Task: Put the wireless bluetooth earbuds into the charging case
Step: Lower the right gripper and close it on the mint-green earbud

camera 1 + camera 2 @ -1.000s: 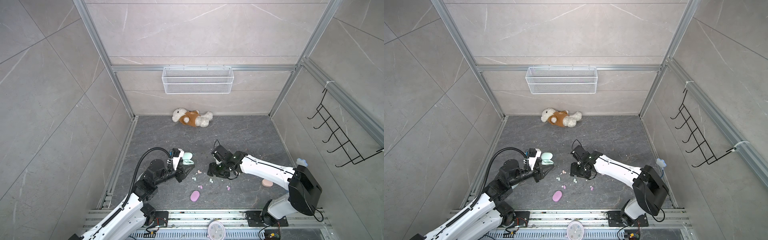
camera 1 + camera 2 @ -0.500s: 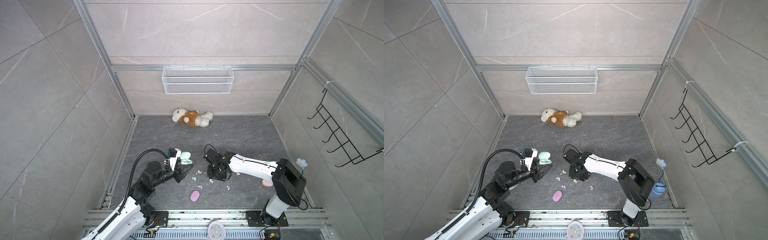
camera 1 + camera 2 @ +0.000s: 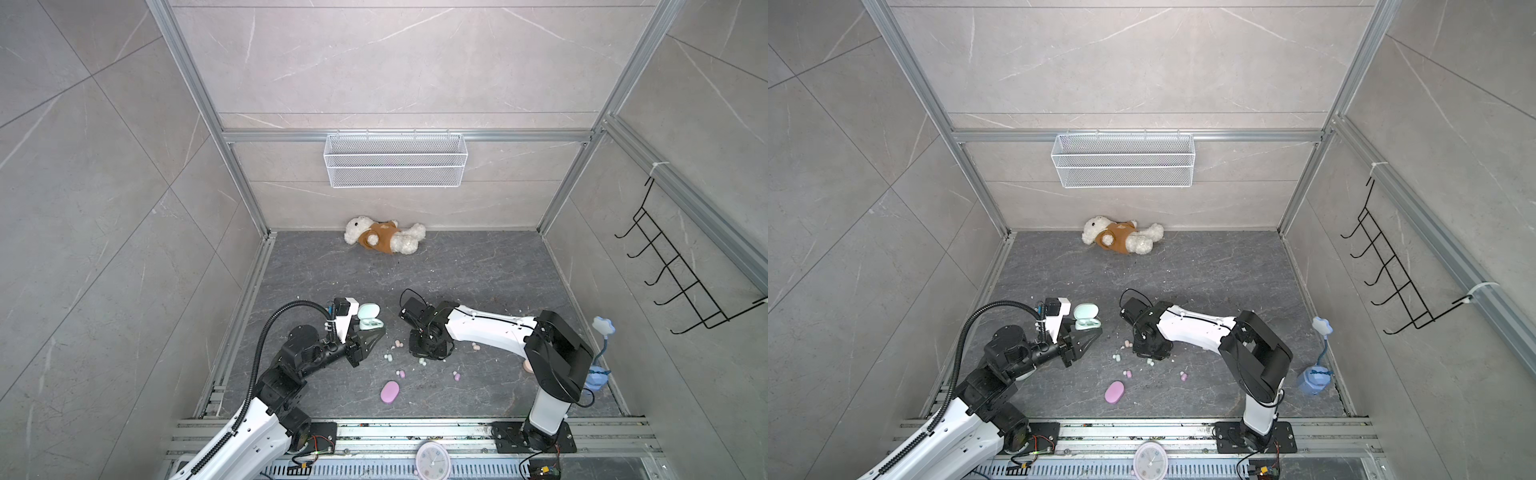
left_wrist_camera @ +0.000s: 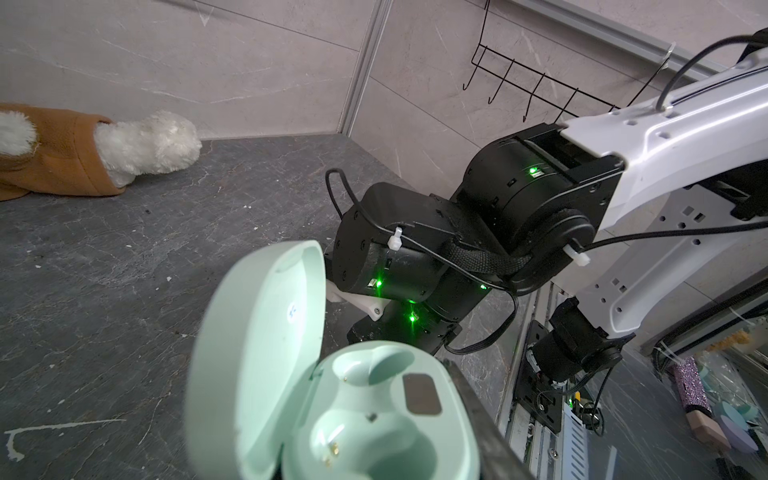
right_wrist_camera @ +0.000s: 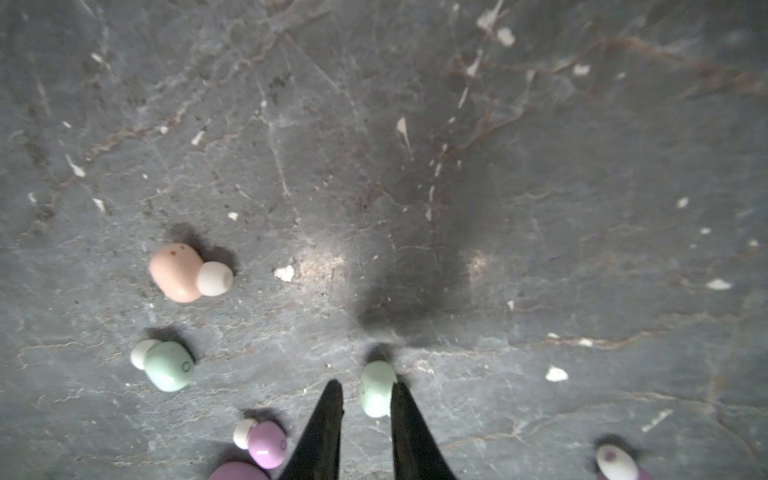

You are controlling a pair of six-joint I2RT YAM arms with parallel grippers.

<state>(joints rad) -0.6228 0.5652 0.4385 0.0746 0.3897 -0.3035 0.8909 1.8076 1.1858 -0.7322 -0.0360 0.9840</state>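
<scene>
The mint green charging case (image 4: 374,415) is open, lid up, both wells empty, and my left gripper (image 3: 372,332) is shut on its base; one dark finger (image 4: 482,419) runs along its side. In both top views the case (image 3: 1087,318) sits left of centre. My right gripper (image 5: 366,385) points down at the floor, jaws narrowly apart above a mint earbud (image 5: 376,388). The bud lies on the floor, touching neither finger. Loose nearby lie a peach bud (image 5: 176,272), a second mint bud (image 5: 168,365) and a lilac bud (image 5: 266,444).
A closed lilac case (image 3: 390,392) lies near the front, and a peach case (image 3: 528,365) is half hidden behind the right arm. A teddy bear (image 3: 384,236) lies at the back wall under a wire basket (image 3: 395,160). White specks litter the floor.
The right arm swung left and came down over the mint bud, and its jaws are still above it. The left gripper with the open case shifted slightly left.
</scene>
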